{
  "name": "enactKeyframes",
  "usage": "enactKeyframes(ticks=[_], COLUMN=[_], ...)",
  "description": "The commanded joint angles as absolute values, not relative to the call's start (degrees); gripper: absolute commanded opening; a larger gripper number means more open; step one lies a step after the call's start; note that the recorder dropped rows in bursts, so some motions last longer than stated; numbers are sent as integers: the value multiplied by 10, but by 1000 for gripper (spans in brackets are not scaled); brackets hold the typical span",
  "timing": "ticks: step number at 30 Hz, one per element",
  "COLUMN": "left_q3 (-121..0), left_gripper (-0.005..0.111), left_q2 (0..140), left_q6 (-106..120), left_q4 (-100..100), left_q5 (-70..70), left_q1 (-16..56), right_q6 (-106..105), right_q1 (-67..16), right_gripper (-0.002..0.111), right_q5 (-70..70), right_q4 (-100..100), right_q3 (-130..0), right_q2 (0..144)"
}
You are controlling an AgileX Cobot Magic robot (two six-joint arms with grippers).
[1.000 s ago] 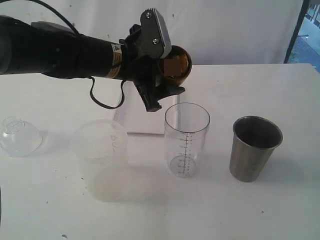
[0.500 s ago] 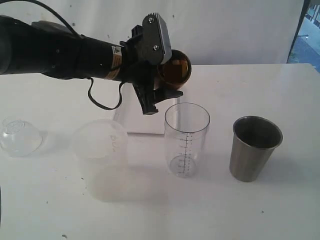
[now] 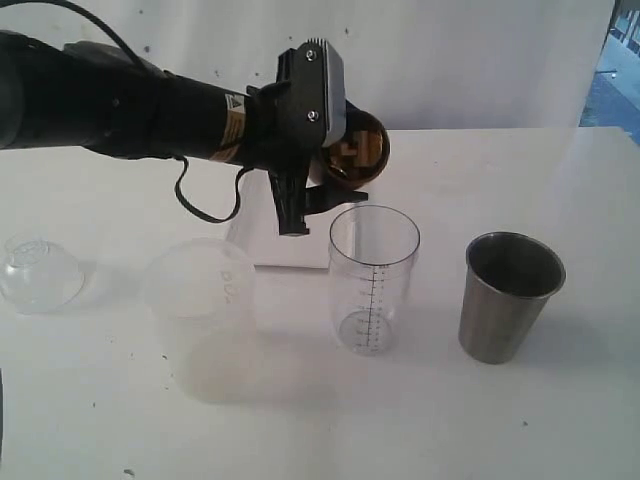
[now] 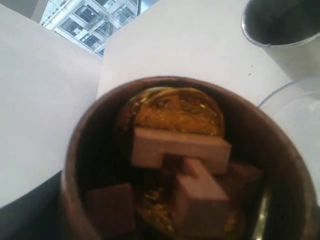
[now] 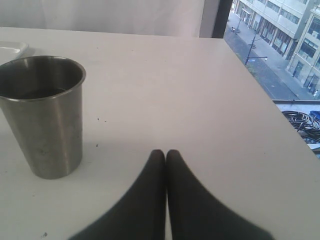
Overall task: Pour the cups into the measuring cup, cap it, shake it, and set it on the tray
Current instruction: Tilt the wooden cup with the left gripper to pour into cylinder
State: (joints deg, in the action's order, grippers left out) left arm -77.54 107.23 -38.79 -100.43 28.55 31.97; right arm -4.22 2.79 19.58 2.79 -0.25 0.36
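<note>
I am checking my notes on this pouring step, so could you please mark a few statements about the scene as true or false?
1. The left tool holds the wooden cup raised and tipped near the mouth of the measuring cup. True.
2. The wooden cup is empty. False: it holds wooden blocks and gold discs.
3. The steel tumbler lies on its side. False: it stands upright on the table.
4. The right tool is shut and holds nothing. True.
5. The measuring cup is capped. False: its mouth is open.
</note>
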Motion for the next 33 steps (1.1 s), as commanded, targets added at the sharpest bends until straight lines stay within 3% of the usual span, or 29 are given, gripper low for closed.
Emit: enactKeyframes(ticks=[1,33], left_q3=[-777,-777], left_gripper=[0,0], left_q2=[1077,1080], left_q6=[-348,-212], left_q4=[-999,-960], left_q5=[280,262], left_q1=[321,321], right_q6=[-43,-43], right_q1=[27,27], right_gripper=[0,0], right_q5=[192,192], right_q4=[28,28], right_q3=[0,0], right_q2=[0,0])
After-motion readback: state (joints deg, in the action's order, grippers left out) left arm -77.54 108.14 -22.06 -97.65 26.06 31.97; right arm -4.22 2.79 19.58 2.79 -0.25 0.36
